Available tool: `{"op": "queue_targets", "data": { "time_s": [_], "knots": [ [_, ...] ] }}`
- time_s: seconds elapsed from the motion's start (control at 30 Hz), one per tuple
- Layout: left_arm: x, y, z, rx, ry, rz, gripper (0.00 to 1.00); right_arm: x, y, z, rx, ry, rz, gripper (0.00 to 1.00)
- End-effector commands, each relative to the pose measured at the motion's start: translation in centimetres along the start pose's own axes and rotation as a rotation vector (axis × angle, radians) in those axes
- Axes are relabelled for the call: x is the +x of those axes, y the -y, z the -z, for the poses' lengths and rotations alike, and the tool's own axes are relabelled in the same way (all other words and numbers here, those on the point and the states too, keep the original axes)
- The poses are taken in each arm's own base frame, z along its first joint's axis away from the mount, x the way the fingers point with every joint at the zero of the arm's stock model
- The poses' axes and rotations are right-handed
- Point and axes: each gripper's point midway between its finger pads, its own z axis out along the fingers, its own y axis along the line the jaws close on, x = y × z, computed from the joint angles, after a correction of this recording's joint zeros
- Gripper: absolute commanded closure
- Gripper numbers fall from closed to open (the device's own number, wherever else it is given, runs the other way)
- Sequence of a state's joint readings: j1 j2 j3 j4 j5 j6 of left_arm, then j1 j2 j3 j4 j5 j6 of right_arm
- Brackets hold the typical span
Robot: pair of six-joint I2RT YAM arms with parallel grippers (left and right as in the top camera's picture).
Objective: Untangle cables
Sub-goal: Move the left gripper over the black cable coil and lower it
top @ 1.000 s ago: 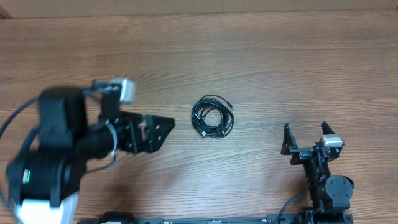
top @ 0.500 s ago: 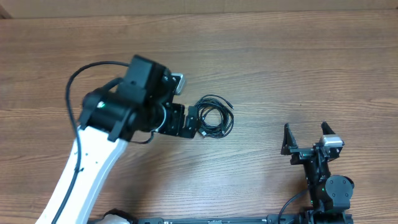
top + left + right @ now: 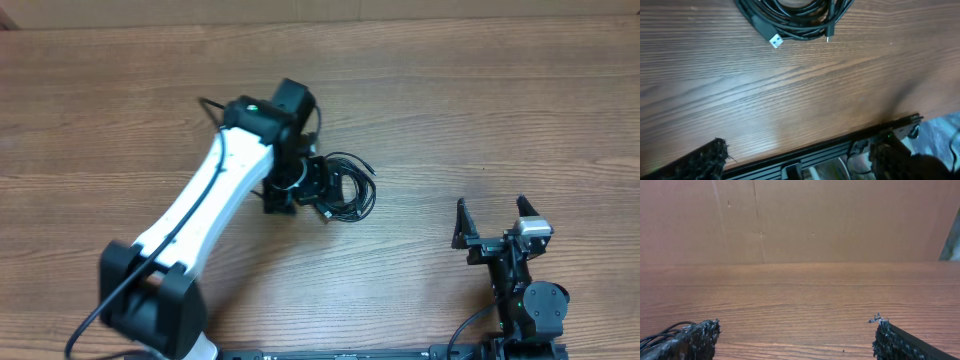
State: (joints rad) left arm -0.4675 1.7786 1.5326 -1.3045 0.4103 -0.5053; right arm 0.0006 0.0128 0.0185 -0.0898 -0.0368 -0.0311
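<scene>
Right black two-finger gripper (image 3: 490,216): parked by the base, jaws spread wide, empty.
Left black two-finger gripper (image 3: 800,152), on white arm (image 3: 200,215): over the coil's left edge, fingers wide apart, nothing between them; contact cannot be told.
Thin black cables (image 3: 343,186), one white-tipped plug (image 3: 775,41): single tangled coil mid-table on brown wood-grain tabletop (image 3: 480,110).
Progress, as judged: none separated; grasping and all untangling remain.
</scene>
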Motion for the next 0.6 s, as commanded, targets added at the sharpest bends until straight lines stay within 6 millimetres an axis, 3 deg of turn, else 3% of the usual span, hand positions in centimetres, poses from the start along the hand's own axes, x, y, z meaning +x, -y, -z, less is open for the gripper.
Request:
{"op": "queue_targets", "data": {
  "time_s": [0.0,0.27,0.57],
  "knots": [
    [-0.9,1.3,-2.1,0.015,-0.027,0.033,0.2,0.1,0.2,0.0,0.011,0.006,0.007,0.0],
    [-3.8,-0.3,-5.5,-0.069,-0.002,0.223,0.21,0.1,0.2,0.0,0.011,0.006,0.007,0.0],
    [-5.3,-0.6,-8.1,-0.075,-0.004,0.366,0.22,0.1,0.2,0.0,0.011,0.006,0.008,0.0]
  ]
}}
